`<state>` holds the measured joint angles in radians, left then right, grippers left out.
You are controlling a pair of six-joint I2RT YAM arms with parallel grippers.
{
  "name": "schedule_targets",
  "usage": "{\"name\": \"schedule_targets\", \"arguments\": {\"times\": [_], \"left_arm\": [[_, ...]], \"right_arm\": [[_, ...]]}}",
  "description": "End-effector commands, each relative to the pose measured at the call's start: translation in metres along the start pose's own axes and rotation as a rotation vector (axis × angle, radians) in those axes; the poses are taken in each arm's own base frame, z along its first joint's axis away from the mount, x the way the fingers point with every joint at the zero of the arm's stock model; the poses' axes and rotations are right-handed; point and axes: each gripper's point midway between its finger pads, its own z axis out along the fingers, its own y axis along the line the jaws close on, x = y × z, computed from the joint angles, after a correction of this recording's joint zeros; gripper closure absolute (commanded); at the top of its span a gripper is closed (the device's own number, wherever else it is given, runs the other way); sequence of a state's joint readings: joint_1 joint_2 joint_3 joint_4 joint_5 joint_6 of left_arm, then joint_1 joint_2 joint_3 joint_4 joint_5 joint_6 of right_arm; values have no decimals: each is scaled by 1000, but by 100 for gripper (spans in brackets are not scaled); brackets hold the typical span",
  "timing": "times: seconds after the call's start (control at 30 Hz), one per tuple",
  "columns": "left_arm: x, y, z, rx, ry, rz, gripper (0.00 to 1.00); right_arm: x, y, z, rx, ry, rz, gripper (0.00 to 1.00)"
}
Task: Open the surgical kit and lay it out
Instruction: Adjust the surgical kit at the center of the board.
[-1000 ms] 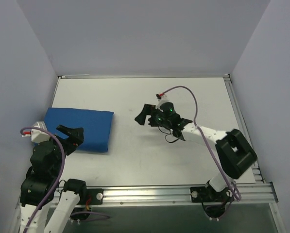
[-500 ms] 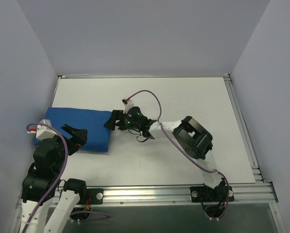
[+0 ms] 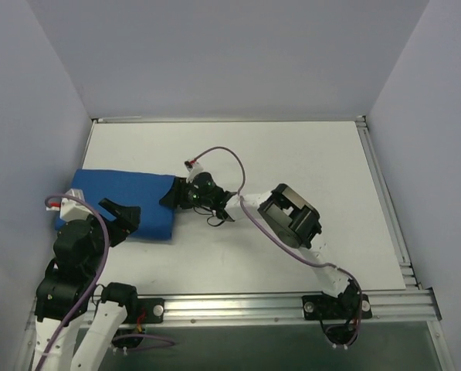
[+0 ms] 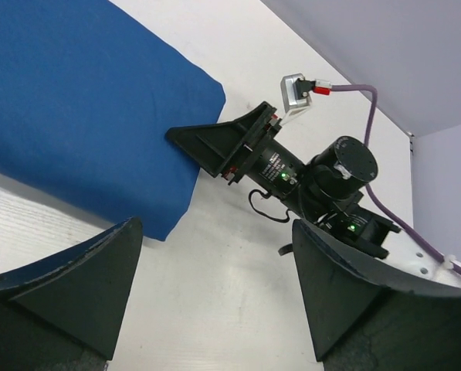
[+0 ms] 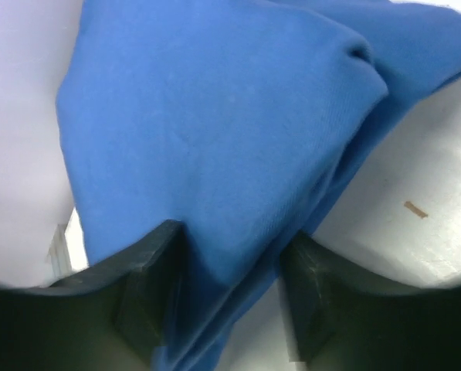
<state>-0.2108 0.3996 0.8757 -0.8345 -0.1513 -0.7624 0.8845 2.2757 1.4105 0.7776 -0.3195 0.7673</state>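
Kit's royal-blue cloth wrap is lying folded shut as a flat rectangular bundle at L side of the white table; contents hidden. My R gripper is touching its R edge, fingers straddling a cloth fold that's filling the gap. Can't tell if it's clamping. My L gripper is hovering spread wide above the wrap's near edge.
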Motion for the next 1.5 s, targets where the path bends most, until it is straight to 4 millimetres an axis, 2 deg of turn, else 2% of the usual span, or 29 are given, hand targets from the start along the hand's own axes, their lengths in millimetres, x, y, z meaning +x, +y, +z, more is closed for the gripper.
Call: {"name": "schedule_targets", "arguments": {"times": [0.0, 0.17, 0.2, 0.27, 0.33, 0.37, 0.43, 0.47, 0.53, 0.6, 0.63, 0.67, 0.73, 0.77, 0.83, 0.87, 0.93, 0.97, 1.0, 1.03, 1.07, 1.1, 1.17, 1.2, 1.27, 1.33, 1.37, 1.4, 1.47], "left_arm": [[1, -12, 3, 48, 23, 12, 16], [8, -17, 7, 67, 68, 15, 21], [9, -18, 10, 73, 70, 14, 23], [12, -19, 12, 78, 77, 3, 28], [17, -16, 18, 61, 90, -21, 34], [18, -17, 23, 62, 98, -25, 37], [25, -18, 30, 71, 124, -26, 47], [27, -22, 35, 83, 136, -31, 49], [33, -28, 42, 108, 169, -35, 53], [43, -32, 55, 121, 217, -47, 57], [47, -34, 59, 125, 234, -56, 58], [54, -37, 69, 141, 272, -62, 61], [62, -39, 81, 143, 305, -83, 65], [70, -40, 94, 144, 332, -89, 67], [86, -44, 103, 166, 401, -116, 71], [95, -44, 116, 164, 434, -124, 74], [117, -48, 123, 174, 509, -134, 83], [131, -45, 133, 153, 551, -137, 87], [142, -44, 135, 143, 577, -132, 95], [157, -47, 135, 132, 605, -126, 97], [168, -46, 141, 120, 622, -131, 98], [182, -39, 141, 101, 644, -137, 98], [196, -37, 149, 88, 649, -181, 98], [201, -31, 152, 64, 649, -188, 98], [210, -16, 162, -6, 652, -177, 98], [206, -12, 174, -53, 632, -145, 98], [209, 0, 185, -105, 624, -128, 98], [206, 4, 194, -125, 615, -124, 98], [203, 3, 216, -139, 626, -102, 98]], "right_arm": [[-19, 11, 6, -75, -57, 23, 56], [-36, 4, -7, -85, -110, 34, 79], [-36, -1, -10, -77, -109, 41, 91], [-53, -6, -19, -79, -141, 44, 100], [-61, -17, -28, -66, -157, 53, 100], [-76, -25, -37, -59, -185, 58, 100], [-82, -40, -49, -36, -200, 66, 100], [-92, -40, -57, -38, -218, 65, 100], [-100, -65, -74, 7, -237, 80, 100], [-118, -81, -95, 36, -281, 88, 100], [-113, -92, -105, 57, -283, 101, 100], [-120, -94, -117, 59, -306, 106, 100], [-129, -114, -139, 97, -340, 126, 100], [-121, -123, -152, 125, -336, 138, 100], [-122, -140, -173, 176, -364, 159, 100], [-112, -145, -186, 203, -362, 171, 100], [-106, -157, -203, 263, -374, 191, 100], [-108, -153, -213, 268, -392, 187, 100], [-90, -160, -221, 302, -368, 199, 100], [-87, -162, -228, 328, -376, 202, 100], [-89, -154, -236, 322, -393, 192, 100], [-74, -157, -242, 343, -371, 208, 100], [-70, -143, -251, 333, -382, 201, 100], [-54, -145, -257, 352, -360, 215, 100], [-53, -129, -265, 340, -382, 206, 100], [-35, -124, -273, 351, -361, 220, 100], [-38, -110, -277, 322, -380, 204, 100], [-25, -105, -276, 340, -350, 200, 100], [-21, -90, -282, 325, -362, 195, 100]]}}
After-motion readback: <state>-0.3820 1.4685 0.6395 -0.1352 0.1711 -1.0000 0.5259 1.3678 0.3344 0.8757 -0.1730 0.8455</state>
